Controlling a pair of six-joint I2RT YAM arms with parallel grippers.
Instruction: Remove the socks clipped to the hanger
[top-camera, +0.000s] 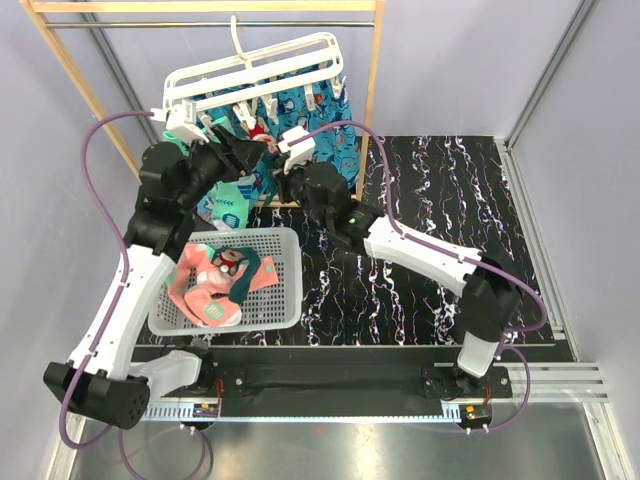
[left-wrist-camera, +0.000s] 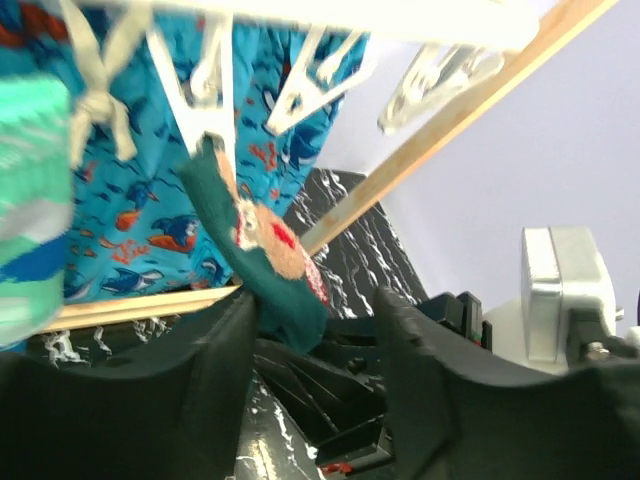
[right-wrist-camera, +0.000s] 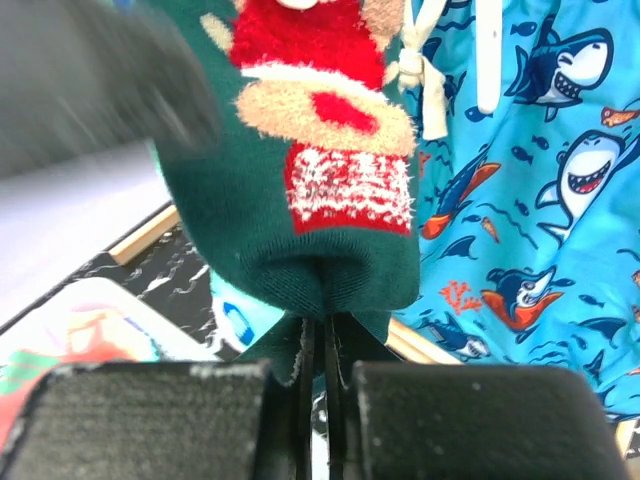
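Observation:
The white hanger hangs from the wooden rack. A dark teal Santa sock dangles from one of its clips. My right gripper is shut on this sock's lower edge, pinching the fabric between its pads. My left gripper is open, its fingers in front of the sock, higher up than its lower end. In the top view both grippers, left and right, meet under the hanger. A mint green sock still hangs to the left.
A blue shark-print cloth hangs behind the clips. The wooden rack's post stands on the right. A white mesh basket at the near left holds pink and dark teal socks. A black marbled mat covers the table.

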